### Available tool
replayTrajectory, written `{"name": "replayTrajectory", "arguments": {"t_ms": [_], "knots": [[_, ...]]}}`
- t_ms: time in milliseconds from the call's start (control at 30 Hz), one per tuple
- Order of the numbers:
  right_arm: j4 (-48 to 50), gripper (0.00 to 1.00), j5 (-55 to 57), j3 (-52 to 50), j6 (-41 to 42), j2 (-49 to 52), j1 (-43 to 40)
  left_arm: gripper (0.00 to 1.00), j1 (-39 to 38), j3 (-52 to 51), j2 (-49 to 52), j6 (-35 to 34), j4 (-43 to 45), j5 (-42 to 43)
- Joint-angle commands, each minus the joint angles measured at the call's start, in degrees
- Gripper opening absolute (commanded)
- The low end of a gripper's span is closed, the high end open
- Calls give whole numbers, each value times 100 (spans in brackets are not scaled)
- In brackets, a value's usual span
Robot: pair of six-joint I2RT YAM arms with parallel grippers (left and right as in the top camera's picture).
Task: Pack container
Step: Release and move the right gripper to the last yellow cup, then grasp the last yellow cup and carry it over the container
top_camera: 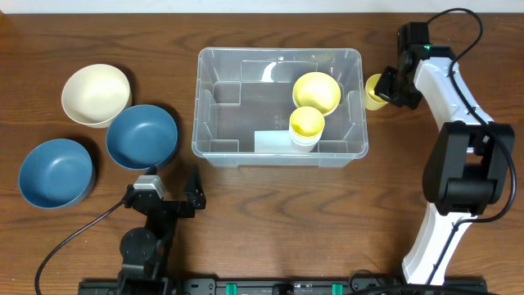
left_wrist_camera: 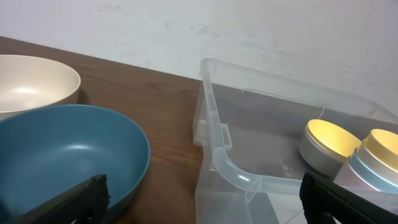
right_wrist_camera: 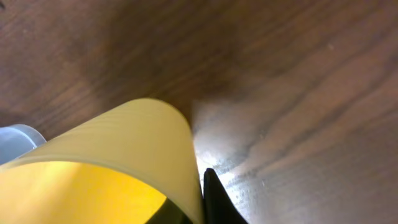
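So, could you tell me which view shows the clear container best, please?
Overhead: the whole container is visible, rim and floor. Left wrist shows only one end and part of the inside; right wrist, at most a pale sliver.

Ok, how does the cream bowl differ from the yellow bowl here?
The cream bowl sits on the table, left of the container; the yellow bowl is inside the container, at its right end. The cream bowl looks wider than the yellow bowl. The cream bowl is next to a blue bowl, the yellow bowl next to a yellow cup. Both are round, upright and empty.
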Motion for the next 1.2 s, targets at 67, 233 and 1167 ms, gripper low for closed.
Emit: {"name": "replayTrajectory", "arguments": {"t_ms": [67,233,1167], "knots": [[-319,1,96,79,70,-175,-302,98,35,-92,-35,116,-210,-17],[-420,1,-203,85,-20,-927,-522,98,35,-92,-35,116,-210,-17],[-1034,1,-787,-431,-785,-2734,2133,98,35,-92,-35,116,-210,-17]]}}
